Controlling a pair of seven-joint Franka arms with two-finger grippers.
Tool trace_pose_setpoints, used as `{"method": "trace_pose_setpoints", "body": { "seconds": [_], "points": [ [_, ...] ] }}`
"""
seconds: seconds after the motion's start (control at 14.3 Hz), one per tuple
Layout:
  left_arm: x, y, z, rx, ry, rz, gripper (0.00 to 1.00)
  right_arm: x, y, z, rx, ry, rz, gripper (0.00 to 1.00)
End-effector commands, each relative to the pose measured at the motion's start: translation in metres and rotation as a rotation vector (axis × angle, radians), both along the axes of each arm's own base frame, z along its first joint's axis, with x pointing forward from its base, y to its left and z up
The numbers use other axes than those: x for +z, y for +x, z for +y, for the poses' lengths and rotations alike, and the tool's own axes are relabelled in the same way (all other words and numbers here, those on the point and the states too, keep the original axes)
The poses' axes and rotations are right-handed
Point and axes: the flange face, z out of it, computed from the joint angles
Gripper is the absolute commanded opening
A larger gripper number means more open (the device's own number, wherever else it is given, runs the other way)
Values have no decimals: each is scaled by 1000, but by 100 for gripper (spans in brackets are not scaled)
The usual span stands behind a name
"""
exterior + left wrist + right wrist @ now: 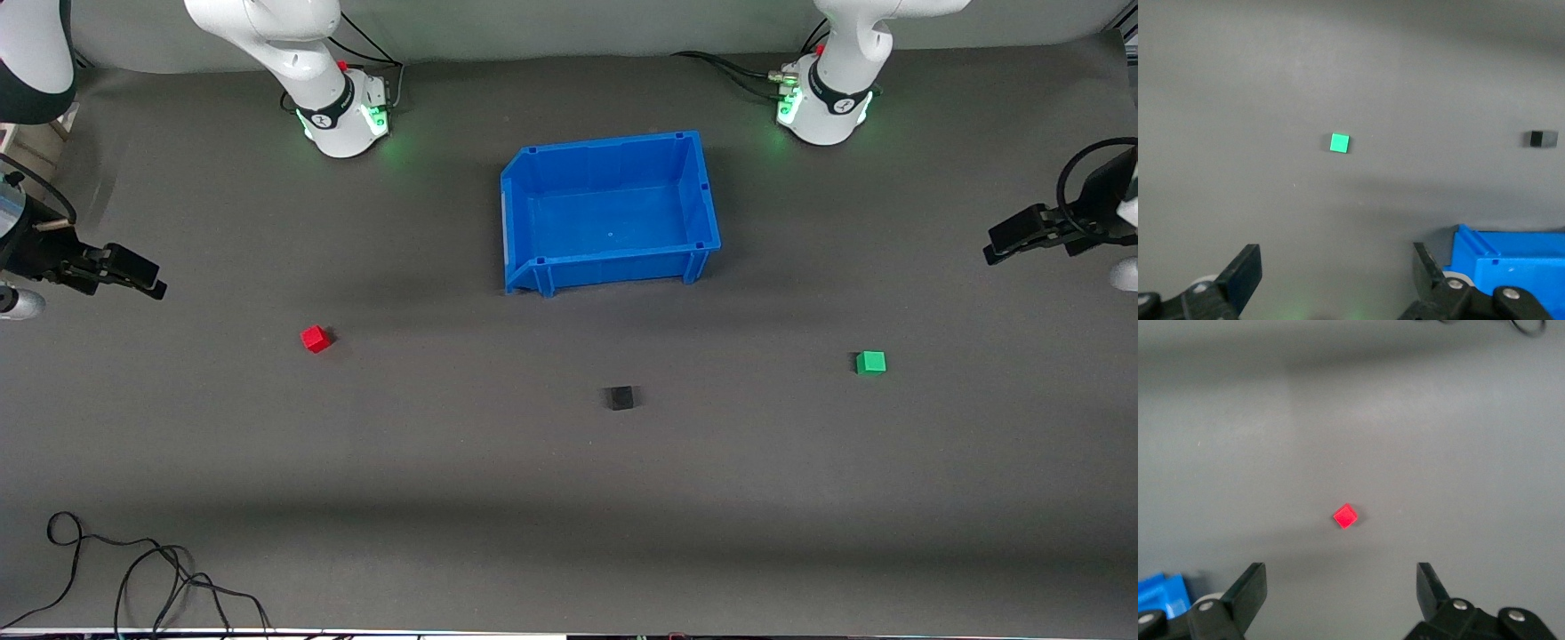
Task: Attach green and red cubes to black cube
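The red cube (315,339) lies on the grey mat toward the right arm's end; it also shows in the right wrist view (1345,516). The green cube (870,362) lies toward the left arm's end and shows in the left wrist view (1339,143). The black cube (620,397) lies between them, a little nearer the front camera; it also shows in the left wrist view (1536,139). My left gripper (1000,244) is open and empty, raised at the left arm's end of the table. My right gripper (142,277) is open and empty, raised at the right arm's end.
An empty blue bin (533,271) stands mid-table, farther from the front camera than the cubes; its corner shows in both wrist views (1511,260) (1161,593). Loose black cables (133,569) lie at the table's front edge, toward the right arm's end.
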Motion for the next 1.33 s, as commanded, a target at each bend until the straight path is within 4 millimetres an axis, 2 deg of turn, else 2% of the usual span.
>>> {"method": "trace_pose_setpoints", "body": {
  "seconds": [0.0, 0.21, 0.42, 0.49, 0.63, 0.7, 0.84, 0.91, 0.98, 1.12, 1.26],
  "points": [
    [-1, -4, -2, 191, -7, 34, 100, -15, -3, 4, -169, -8, 31, 99],
    [-9, -2, 1, 542, -28, 85, 100, -37, -1, 4, -226, -4, 74, 99],
    [-20, 3, 9, 793, -58, 143, 100, -44, -2, 6, -391, -8, 88, 98],
    [-24, 4, 21, 906, -65, 161, 100, -47, -2, 8, -462, -11, 94, 99],
    [-39, 11, 32, 1093, -100, 229, 100, -58, -4, 21, -587, -22, 113, 100],
    [-49, 11, 45, 1141, -110, 253, 100, -63, -5, 23, -702, -30, 125, 100],
    [-74, 10, 58, 1186, -152, 294, 100, -80, -7, 27, -889, -6, 163, 100],
    [-92, 7, 74, 1232, -186, 318, 100, -87, -5, 27, -904, -9, 173, 100],
    [-108, 3, 81, 1268, -220, 332, 100, -92, -5, 23, -921, -8, 175, 100],
    [-140, 1, 85, 1306, -230, 334, 100, -109, -3, 18, -1055, -6, 151, 99],
    [-176, -3, 85, 1357, -273, 341, 100, -141, 5, 17, -1154, -26, 179, 99]
  ]
}}
